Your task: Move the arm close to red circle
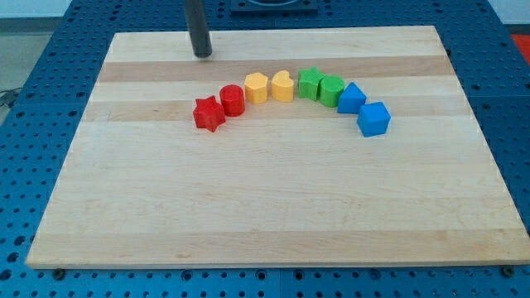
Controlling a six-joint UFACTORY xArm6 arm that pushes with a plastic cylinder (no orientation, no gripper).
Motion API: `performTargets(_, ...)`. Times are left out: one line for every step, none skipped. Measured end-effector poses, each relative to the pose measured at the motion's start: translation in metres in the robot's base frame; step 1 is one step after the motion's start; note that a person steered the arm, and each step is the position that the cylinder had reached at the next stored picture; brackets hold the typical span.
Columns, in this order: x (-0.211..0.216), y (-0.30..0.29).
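Observation:
The red circle (pixel 232 100) stands on the wooden board (pixel 273 207), second from the left in an arc of blocks. The red star (pixel 209 113) touches it on its lower left and the yellow hexagon (pixel 257 87) is on its upper right. My tip (pixel 203 55) is near the board's top edge, above and slightly left of the red circle, with a gap of bare wood between them. The rod rises out of the view's top.
The arc goes on to the right with a yellow heart (pixel 282 86), a green star (pixel 310 83), a green cylinder (pixel 331 88), a blue triangle block (pixel 351 98) and a blue cube (pixel 373 118). A blue perforated table surrounds the board.

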State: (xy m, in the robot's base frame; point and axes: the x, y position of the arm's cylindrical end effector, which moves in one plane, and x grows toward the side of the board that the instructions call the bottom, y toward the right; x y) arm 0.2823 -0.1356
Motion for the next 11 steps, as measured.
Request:
performTargets(0.06,-0.01)
performTargets(0.079,-0.013)
performTargets(0.121,-0.021)
performTargets(0.073,-0.021)
performTargets(0.038,-0.021)
performTargets(0.039,-0.017)
performTargets(0.046,0.01)
performTargets(0.046,0.01)
performTargets(0.115,-0.007)
performTargets(0.115,-0.007)
performTargets(0.044,-0.017)
